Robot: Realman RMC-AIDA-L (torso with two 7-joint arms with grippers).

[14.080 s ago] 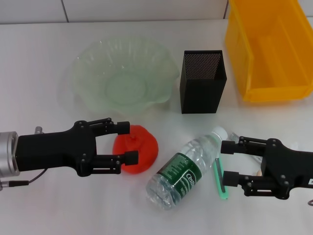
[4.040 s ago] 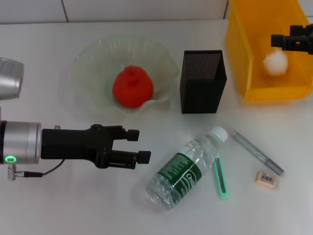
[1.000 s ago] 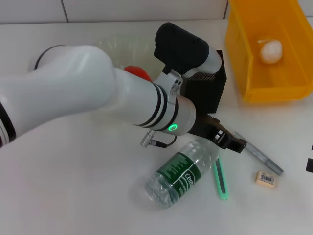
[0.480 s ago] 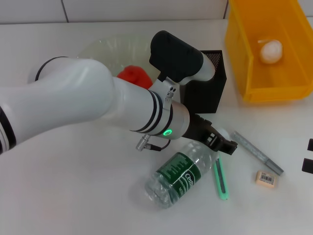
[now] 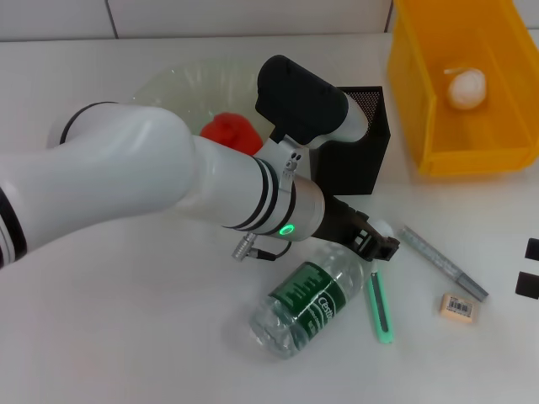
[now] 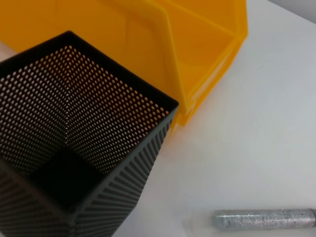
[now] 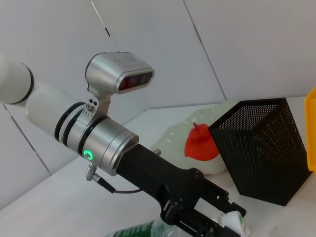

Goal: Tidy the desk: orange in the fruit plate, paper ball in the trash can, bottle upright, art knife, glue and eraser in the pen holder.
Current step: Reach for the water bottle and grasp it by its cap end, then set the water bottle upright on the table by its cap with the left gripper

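Note:
The bottle lies on its side on the table, its cap pointing toward the pen holder. My left gripper has reached across to the cap and is open, with one jaw on either side of the cap. The orange sits in the fruit plate. The paper ball lies in the trash can. Right of the bottle lie the glue, the art knife and the eraser. At the right edge my right gripper is open and holds nothing.
My white left arm crosses the middle of the table and hides part of the fruit plate and pen holder. In the left wrist view the pen holder stands right against the trash can, with the glue beside them.
My left gripper has reached across from the left side of the table to the bottle's cap. The right gripper's fingertips have come a little into view at the right edge. The bottle has not moved.

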